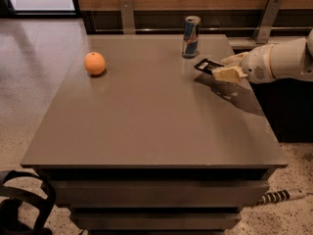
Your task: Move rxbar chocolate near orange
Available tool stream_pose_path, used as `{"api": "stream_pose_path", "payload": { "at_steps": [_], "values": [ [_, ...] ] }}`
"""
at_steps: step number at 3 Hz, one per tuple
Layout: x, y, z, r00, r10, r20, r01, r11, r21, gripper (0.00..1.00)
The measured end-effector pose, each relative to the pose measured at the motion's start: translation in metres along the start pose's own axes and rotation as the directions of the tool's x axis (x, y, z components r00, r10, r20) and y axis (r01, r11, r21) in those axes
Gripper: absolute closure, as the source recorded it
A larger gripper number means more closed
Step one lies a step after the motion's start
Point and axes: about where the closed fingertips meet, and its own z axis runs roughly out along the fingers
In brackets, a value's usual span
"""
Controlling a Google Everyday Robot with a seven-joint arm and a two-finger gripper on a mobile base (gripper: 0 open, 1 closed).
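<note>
The orange sits on the grey table at its far left. The rxbar chocolate, a thin black bar, is at the far right of the table, just right of the drink can. My gripper reaches in from the right and is shut on the bar's right end. It holds the bar a little above the table, with a shadow beneath. The bar is far to the right of the orange.
A blue-and-silver drink can stands upright at the table's far edge, close to the left of the bar. A wood-panelled wall with metal brackets runs behind the table. A black bag strap lies on the floor at lower left.
</note>
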Motion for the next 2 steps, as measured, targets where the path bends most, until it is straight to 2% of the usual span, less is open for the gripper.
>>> {"api": "stream_pose_path", "payload": {
  "at_steps": [2],
  "values": [
    [-0.051,0.063,0.024,0.996,-0.090,-0.027,0.088,0.9940,-0.065,1.00]
  ]
}}
